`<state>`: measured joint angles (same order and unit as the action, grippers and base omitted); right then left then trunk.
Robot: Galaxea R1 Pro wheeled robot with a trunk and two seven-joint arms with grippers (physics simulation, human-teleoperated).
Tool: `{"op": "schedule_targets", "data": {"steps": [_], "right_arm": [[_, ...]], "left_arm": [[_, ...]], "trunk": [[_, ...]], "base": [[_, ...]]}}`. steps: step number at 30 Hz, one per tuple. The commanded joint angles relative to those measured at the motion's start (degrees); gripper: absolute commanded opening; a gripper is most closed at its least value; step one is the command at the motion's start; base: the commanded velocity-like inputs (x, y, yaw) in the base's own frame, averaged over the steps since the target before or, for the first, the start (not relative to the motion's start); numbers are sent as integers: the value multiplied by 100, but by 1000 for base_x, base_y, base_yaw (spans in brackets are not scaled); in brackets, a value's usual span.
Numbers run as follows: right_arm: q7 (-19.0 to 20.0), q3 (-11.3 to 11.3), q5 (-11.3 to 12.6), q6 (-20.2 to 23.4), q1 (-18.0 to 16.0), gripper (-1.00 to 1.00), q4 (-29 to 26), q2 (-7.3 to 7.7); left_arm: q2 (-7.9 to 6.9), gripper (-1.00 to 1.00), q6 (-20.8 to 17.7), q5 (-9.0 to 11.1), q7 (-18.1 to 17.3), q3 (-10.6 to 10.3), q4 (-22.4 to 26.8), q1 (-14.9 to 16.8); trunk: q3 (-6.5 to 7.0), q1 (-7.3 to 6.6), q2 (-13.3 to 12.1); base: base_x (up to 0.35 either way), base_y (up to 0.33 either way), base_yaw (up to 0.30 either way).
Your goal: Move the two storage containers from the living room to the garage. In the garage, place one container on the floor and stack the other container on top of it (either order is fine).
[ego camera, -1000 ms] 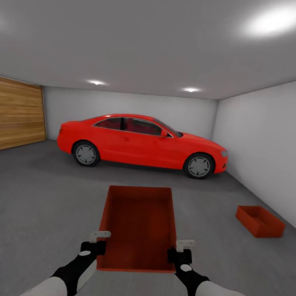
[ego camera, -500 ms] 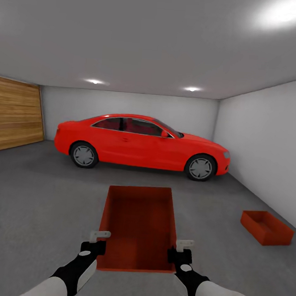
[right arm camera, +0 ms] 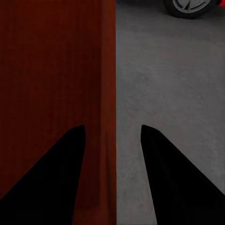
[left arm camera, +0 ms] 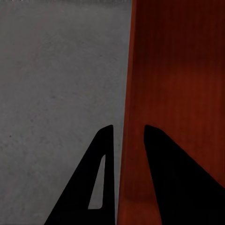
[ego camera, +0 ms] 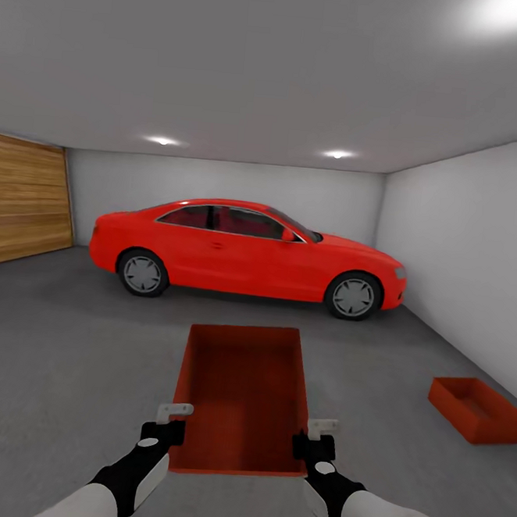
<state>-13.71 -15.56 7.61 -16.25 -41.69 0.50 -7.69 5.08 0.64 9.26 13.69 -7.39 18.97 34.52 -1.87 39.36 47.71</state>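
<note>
One orange-red storage container (ego camera: 243, 390) hangs level in front of me above the dark grey garage floor (ego camera: 69, 367), held by its two long side walls near its near end. My left gripper (ego camera: 172, 422) is shut on the left wall; in the left wrist view its fingers (left arm camera: 98, 183) straddle that wall of the container (left arm camera: 178, 70). On the opposite wall my right gripper (ego camera: 318, 436) is shut, and the right wrist view shows the wall of the container (right arm camera: 56, 61) between its fingers (right arm camera: 173, 173). The other storage container (ego camera: 476, 409) rests on the floor at the right, near the wall.
A red car (ego camera: 243, 253) stands side-on across the back of the garage. A wood-panelled door (ego camera: 21, 198) closes the left side and a pale wall (ego camera: 463, 253) runs along the right. Bare concrete lies between me and the car.
The camera has moved forward: the car looks slightly larger, and the container on the floor has slid right and lower in view. The carried container and both grippers keep their places.
</note>
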Motion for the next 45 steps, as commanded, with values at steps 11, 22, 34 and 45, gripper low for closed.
{"op": "schedule_targets", "data": {"steps": [11,22,34,45], "right_arm": [[53,107,-129,-443,-6,-100,-15,-5],[67,114,-101,-449,-6,-100,-15,-2],[73,114,-49,-501,-6,-100,-15,3],[71,114,-49,-511,-6,-100,-15,3]], "left_arm": [[-95,-100,7,49,72,35,-9,2],[-91,-100,7,49,72,35,-8,2],[-86,-100,7,48,72,35,-8,2],[-86,-100,13,41,72,35,-8,2]], "trunk": [[-10,5,8],[-10,5,8],[-10,5,8],[-10,5,8]], "base": [[322,0,0],[322,0,0],[322,0,0],[320,0,0]]}}
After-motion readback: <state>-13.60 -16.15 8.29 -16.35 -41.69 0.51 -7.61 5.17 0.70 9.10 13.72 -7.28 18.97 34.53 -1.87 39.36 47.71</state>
